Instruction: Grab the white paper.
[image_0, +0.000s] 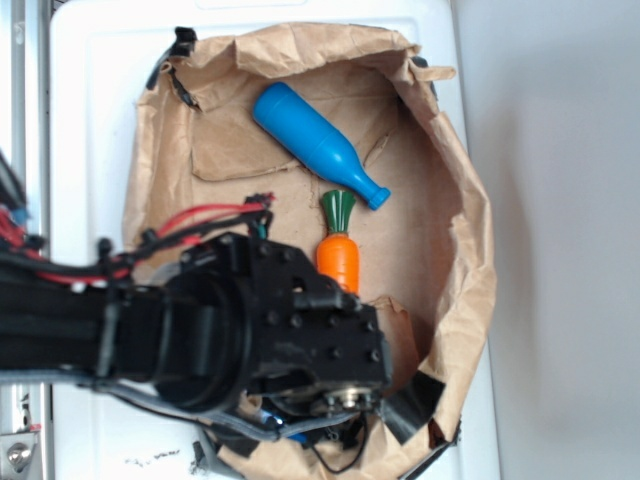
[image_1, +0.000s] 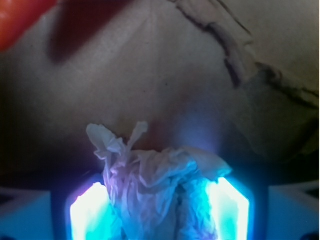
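In the wrist view the white paper (image_1: 150, 185), a crumpled wad with ragged tips, fills the gap between my gripper's (image_1: 159, 187) two glowing blue fingers (image_1: 90, 210). It touches both pads and sticks out past the fingertips. The gripper is shut on it, low over the brown floor of the bag. In the exterior view my black arm (image_0: 270, 320) covers the near part of the bag and hides both the paper and the fingertips.
The crinkled brown paper bag (image_0: 470, 230) lies open on a white surface (image_0: 90, 120), its torn walls around the arm. Inside lie a blue bottle (image_0: 315, 142) and an orange carrot (image_0: 339, 255) with a green top. The carrot's orange edge (image_1: 20, 17) shows at the wrist view's upper left.
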